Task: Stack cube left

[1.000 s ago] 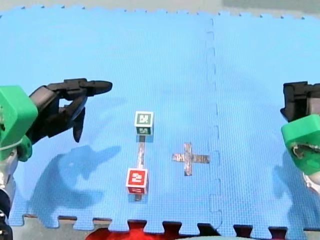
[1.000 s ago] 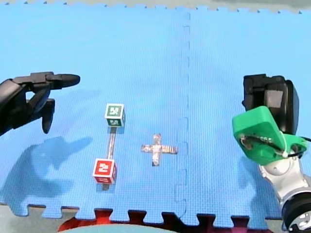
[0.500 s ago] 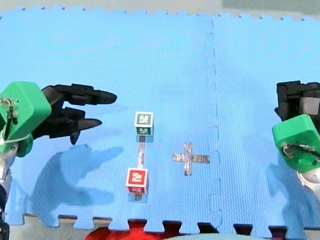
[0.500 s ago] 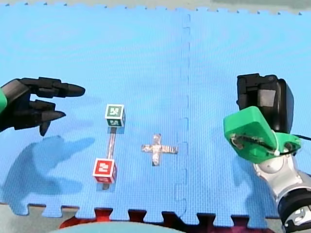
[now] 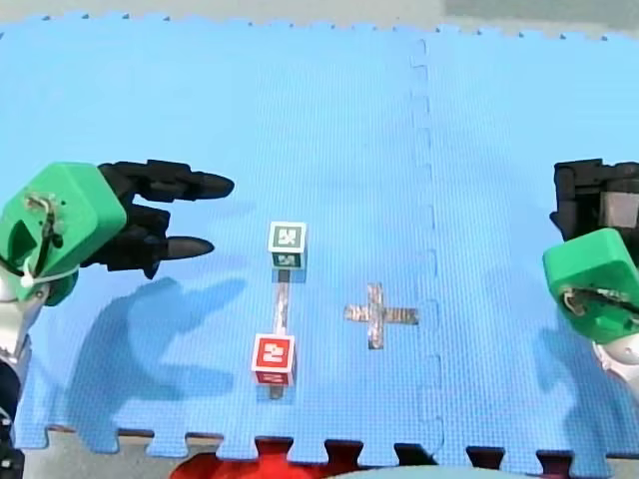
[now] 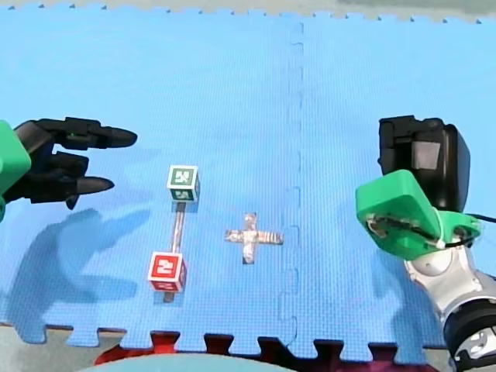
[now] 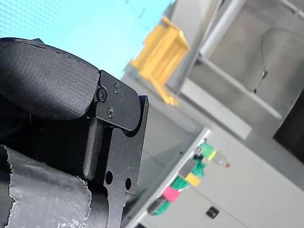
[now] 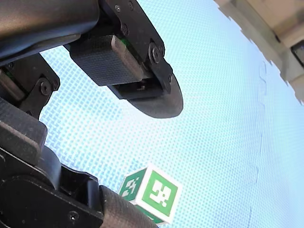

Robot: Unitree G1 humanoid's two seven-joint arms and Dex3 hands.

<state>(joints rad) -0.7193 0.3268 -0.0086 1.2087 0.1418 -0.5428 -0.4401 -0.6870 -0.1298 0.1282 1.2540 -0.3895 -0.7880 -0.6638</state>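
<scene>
Plainly apart: left hand and green cube

We see the left hand (image 5: 140,220) hovering above the blue foam mat (image 5: 300,120), casting its shadow on it. It holds nothing, and its black fingers (image 5: 195,185) are stretched out rather than curled, pointing toward the green cube (image 5: 288,245). That cube sits on the mat a short way past the left hand's fingertips, on the side toward the right hand, and nothing touches it. A white patterned label shows on its top face.

From the green cube a strip of grey tape (image 5: 283,297) runs toward the robot and ends at the red cube (image 5: 273,360). The red cube stands by itself near the mat's front edge, closer to the robot than the left hand is and off to that hand's inner side. The two cubes are well apart, joined only by the tape line. A grey tape cross (image 5: 377,316) lies flat on the mat between the two hands, beyond the cubes as seen from the left hand.

The right hand (image 6: 422,151) hangs over the far right part of the mat, well away from both cubes. It touches nothing, and we cannot tell its state.

In the second wrist view the green cube (image 8: 154,194) rests upright on the mat, with black fingers (image 8: 142,95) above it and clear of it.
</scene>
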